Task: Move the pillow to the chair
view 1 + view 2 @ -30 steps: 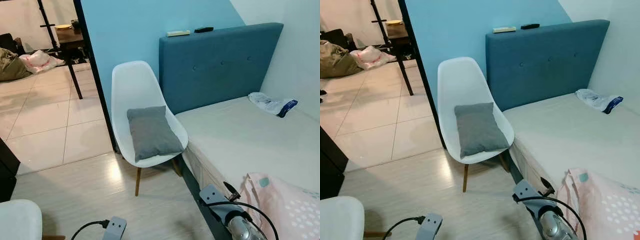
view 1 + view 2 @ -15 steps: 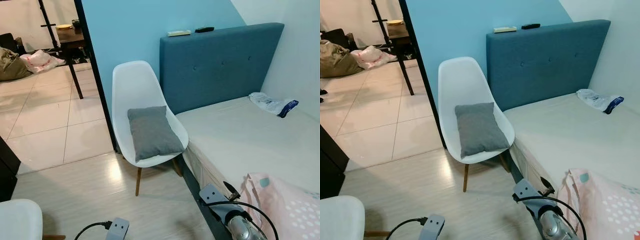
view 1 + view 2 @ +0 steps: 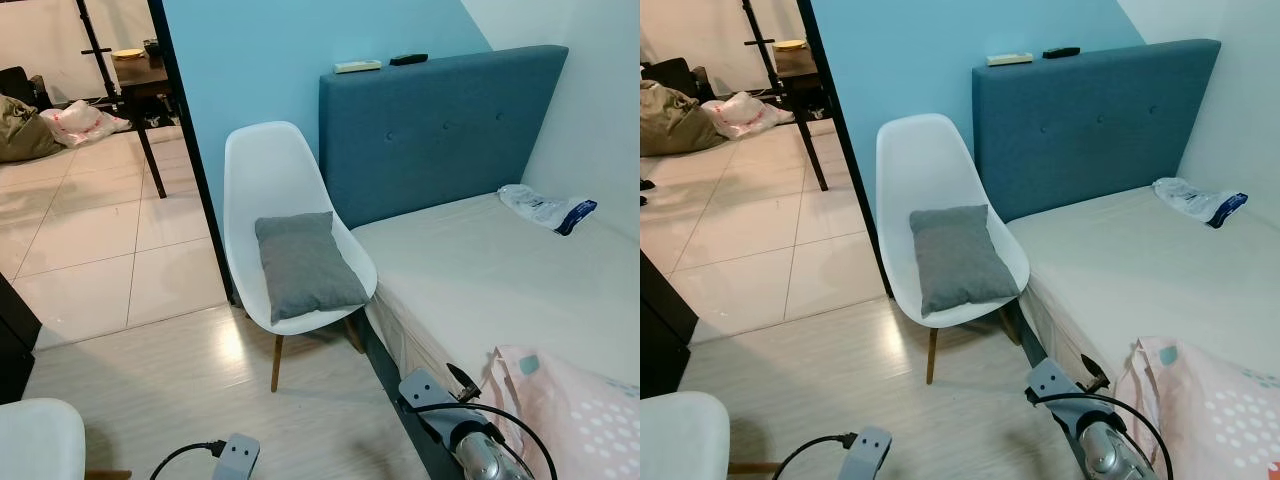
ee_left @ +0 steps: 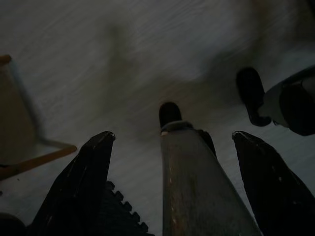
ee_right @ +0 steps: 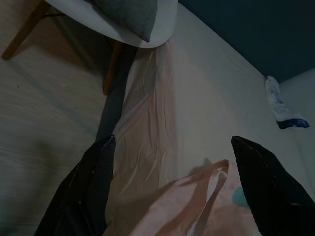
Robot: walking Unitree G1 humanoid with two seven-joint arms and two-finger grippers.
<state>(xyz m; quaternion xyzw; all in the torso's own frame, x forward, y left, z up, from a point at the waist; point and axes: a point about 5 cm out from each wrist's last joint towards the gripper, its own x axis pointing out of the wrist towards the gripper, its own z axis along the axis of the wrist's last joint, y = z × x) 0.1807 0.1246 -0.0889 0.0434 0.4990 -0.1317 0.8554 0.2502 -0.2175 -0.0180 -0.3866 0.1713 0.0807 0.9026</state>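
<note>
**Grey pillow found resting on the white chair; both sets of jaws spread and empty**

The pillow point(image 3: 307, 264) was a small, soft, rectangular cushion in mid-grey woven fabric, with slightly rounded corners. It lay on the seat of the chair point(image 3: 270, 172), leaning back against the lower part of the backrest, tilted rather than flat. The chair was a moulded white plastic shell with a smooth matte surface, a curved back and slim wooden legs. It stood on pale wood-grain floor point(image 3: 180, 380), just beside the bed point(image 3: 480, 270).

The bed had a bare, cream, lightly creased mattress and a padded teal fabric headboard point(image 3: 440, 125) with button tufting. A crumpled plastic bag point(image 3: 545, 209) lay on the mattress near the far wall. A pink bedcover point(image 3: 575, 410) with pale dots lay at the near corner of the bed.

The right gripper point(image 5: 174, 191) hung low over the bed's near edge, jaws released and wide apart, gripping nothing. The pink cover lay between and just below the jaws; the pillow and chair seat were well beyond their tips.

The left gripper point(image 4: 172, 182) pointed down at the floor, jaws likewise spread and empty. In that dim view a grey leg-like part stood between them. The pillow was well apart from it.
</note>
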